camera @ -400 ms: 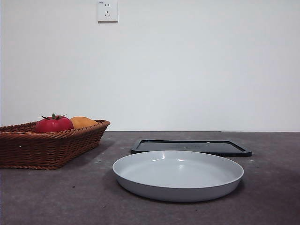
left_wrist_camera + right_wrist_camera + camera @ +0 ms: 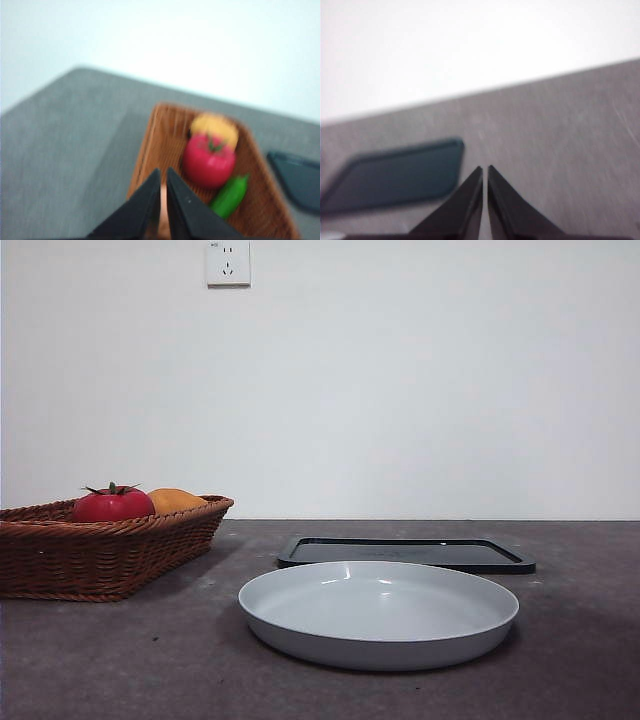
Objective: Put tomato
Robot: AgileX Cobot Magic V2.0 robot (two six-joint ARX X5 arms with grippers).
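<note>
The red tomato (image 2: 112,504) with a green stem lies in a wicker basket (image 2: 100,555) at the left of the table. It also shows in the left wrist view (image 2: 208,161), between an orange-yellow fruit (image 2: 215,128) and a green vegetable (image 2: 230,196). My left gripper (image 2: 162,172) is shut and empty, high above the basket's near end. My right gripper (image 2: 485,169) is shut and empty, above bare table beside the dark tray (image 2: 395,175). Neither gripper shows in the front view.
A grey-white plate (image 2: 379,612) stands at the front middle of the table. A flat dark tray (image 2: 405,553) lies behind it. The orange-yellow fruit (image 2: 176,500) sits behind the tomato in the basket. A wall socket (image 2: 228,262) is high on the wall.
</note>
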